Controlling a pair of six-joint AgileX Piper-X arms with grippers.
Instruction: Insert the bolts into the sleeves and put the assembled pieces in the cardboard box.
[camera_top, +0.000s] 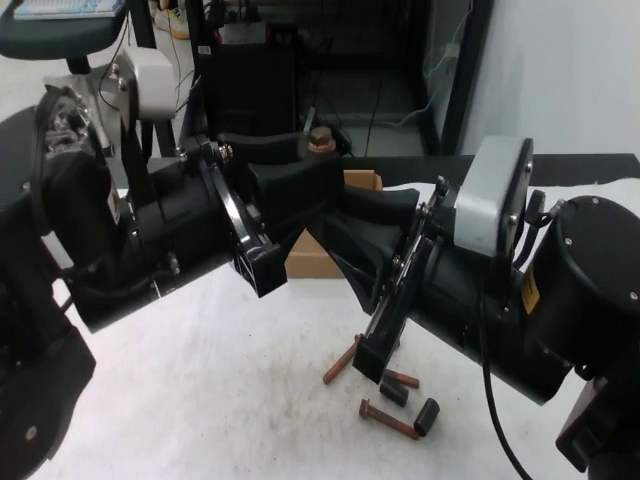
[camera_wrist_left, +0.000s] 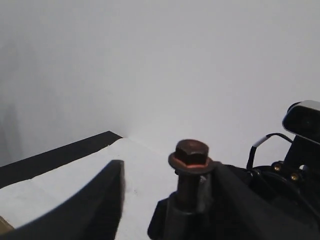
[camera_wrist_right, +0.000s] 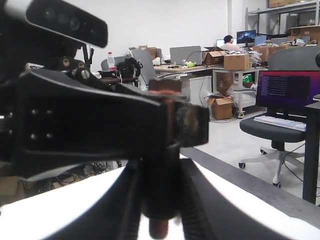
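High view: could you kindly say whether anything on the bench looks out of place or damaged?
Loose bolts lie scattered on the bench, all rust-brown, with two black sleeves among them; none is lined up. The raised bolt looks equally rusty. Nothing appears spilled or broken.

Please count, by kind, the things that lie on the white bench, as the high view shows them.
Rusty bolts: 3
Black sleeves: 2
Cardboard box: 1
Total: 6

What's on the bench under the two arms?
Loose rusty bolts and black sleeves lie there; the cardboard box behind is mostly covered by the arms, its inside hidden.
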